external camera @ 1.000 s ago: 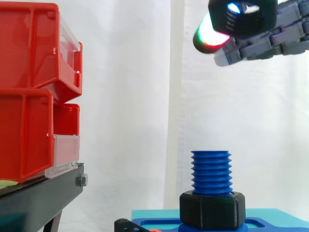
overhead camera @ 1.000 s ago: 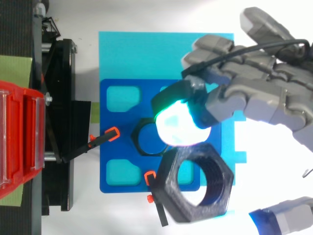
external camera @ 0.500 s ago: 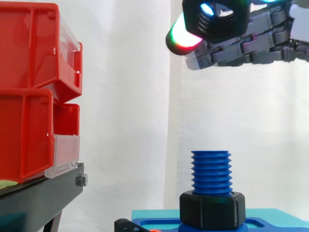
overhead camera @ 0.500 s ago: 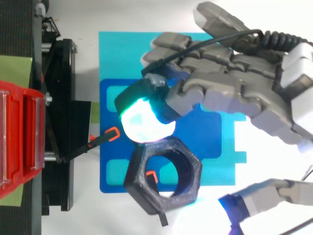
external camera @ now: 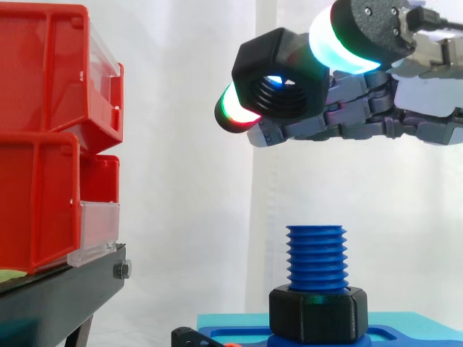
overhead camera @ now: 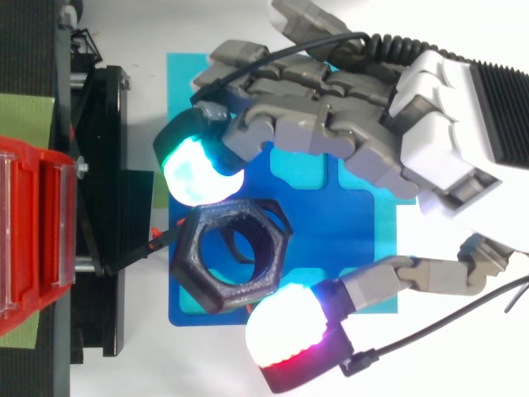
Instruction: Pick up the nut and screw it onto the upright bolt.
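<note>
My hand (overhead camera: pixel 430 157) reaches in from the right and pinches a large black hex nut (external camera: pixel 278 83) between a green-glowing fingertip (overhead camera: pixel 192 169) and a red-white glowing thumb pad (overhead camera: pixel 285 335). The nut (overhead camera: pixel 231 252) is tilted, its threaded hole facing partly sideways. It hangs well above and a little left of the upright blue bolt (external camera: pixel 316 256). A second black nut (external camera: pixel 318 313) sits at the bolt's foot on the blue base plate (overhead camera: pixel 331 265). In the top view the hand and nut cover the bolt.
Stacked red bins (external camera: pixel 51 137) on a black stand (external camera: pixel 58 296) rise at the left, close to the base plate. A cyan mat (overhead camera: pixel 190 91) lies under the plate. Small orange-tipped black clips (overhead camera: pixel 157 240) sit at the plate's left edge.
The hand has moved left and come lower with the nut. The nut has kept about the same tilt, and the thumb pad has come into sight beside it.
</note>
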### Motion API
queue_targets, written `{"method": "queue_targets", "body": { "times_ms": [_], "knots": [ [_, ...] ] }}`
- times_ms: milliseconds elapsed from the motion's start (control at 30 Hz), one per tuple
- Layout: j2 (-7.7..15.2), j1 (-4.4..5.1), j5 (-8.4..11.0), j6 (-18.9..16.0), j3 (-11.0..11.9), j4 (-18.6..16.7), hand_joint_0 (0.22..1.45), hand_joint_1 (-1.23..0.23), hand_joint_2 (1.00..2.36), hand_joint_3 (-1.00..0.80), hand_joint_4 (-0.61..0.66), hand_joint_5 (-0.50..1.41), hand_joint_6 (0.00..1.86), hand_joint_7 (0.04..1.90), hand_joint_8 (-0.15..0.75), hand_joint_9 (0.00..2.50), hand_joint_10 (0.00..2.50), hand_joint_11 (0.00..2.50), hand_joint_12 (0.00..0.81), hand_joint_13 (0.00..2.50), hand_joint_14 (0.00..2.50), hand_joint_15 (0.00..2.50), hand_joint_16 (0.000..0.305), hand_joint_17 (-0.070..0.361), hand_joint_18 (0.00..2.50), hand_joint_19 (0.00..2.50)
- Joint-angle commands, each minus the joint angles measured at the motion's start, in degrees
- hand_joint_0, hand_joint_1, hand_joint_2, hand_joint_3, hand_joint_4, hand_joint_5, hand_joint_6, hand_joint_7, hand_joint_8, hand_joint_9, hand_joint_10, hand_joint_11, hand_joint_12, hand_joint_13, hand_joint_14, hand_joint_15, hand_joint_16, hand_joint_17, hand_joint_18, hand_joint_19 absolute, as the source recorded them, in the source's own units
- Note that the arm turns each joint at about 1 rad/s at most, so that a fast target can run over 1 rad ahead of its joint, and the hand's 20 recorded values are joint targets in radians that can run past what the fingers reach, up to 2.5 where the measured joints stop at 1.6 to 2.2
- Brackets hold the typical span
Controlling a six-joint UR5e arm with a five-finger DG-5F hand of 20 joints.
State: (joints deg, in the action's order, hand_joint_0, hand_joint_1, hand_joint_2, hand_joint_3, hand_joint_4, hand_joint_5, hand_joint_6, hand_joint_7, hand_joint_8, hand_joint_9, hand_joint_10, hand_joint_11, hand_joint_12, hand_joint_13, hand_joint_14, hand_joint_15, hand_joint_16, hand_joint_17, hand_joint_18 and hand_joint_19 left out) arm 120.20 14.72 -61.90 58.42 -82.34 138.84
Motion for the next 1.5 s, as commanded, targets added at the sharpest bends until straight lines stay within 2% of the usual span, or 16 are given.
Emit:
{"method": "queue_targets", "body": {
  "times_ms": [0,367,533,700,900,1200,1467],
  "knots": [
    [0.21,-0.31,-0.16,0.29,0.07,-0.06,0.54,-0.63,1.00,-0.50,0.29,-0.21,0.50,1.06,0.282,0.47,0.00,0.00,0.345,0.34,0.00,0.00,0.042,0.094,0.08,0.00],
    [0.29,-0.57,0.46,0.38,0.07,2.31,0.53,-0.62,1.00,-0.50,0.29,-0.21,0.50,1.06,0.282,0.48,0.00,0.00,0.343,0.34,0.00,0.00,0.042,0.094,0.09,0.00],
    [0.21,-0.66,-0.16,0.29,0.07,5.65,0.53,-0.62,1.00,-0.50,0.29,-0.20,0.50,1.06,0.283,0.48,0.00,0.00,0.341,0.35,0.00,0.00,0.042,0.094,0.09,0.00],
    [0.21,-0.66,-1.03,0.29,0.07,7.67,0.53,-0.62,1.00,-0.50,0.29,-0.20,0.50,1.05,0.283,0.49,0.00,0.00,0.340,0.35,0.00,0.00,0.041,0.093,0.10,0.00],
    [0.21,-0.39,-1.21,-0.15,0.16,9.69,0.53,-0.62,1.00,-0.50,0.29,-0.20,0.50,1.05,0.285,0.49,0.00,0.00,0.339,0.36,0.00,0.00,0.041,0.093,0.11,0.00],
    [0.21,-0.31,-1.12,-1.64,0.16,10.75,0.53,-0.62,1.00,-0.50,0.29,-0.20,0.50,1.06,0.285,0.49,0.00,0.00,0.338,0.37,0.00,0.00,0.041,0.093,0.11,0.00],
    [0.21,-0.75,-1.91,-1.73,0.07,11.19,0.54,-0.61,1.00,-0.50,0.29,-0.20,0.50,1.05,0.285,0.49,0.00,0.00,0.336,0.38,0.00,0.00,0.041,0.092,0.12,0.00]
  ]
}}
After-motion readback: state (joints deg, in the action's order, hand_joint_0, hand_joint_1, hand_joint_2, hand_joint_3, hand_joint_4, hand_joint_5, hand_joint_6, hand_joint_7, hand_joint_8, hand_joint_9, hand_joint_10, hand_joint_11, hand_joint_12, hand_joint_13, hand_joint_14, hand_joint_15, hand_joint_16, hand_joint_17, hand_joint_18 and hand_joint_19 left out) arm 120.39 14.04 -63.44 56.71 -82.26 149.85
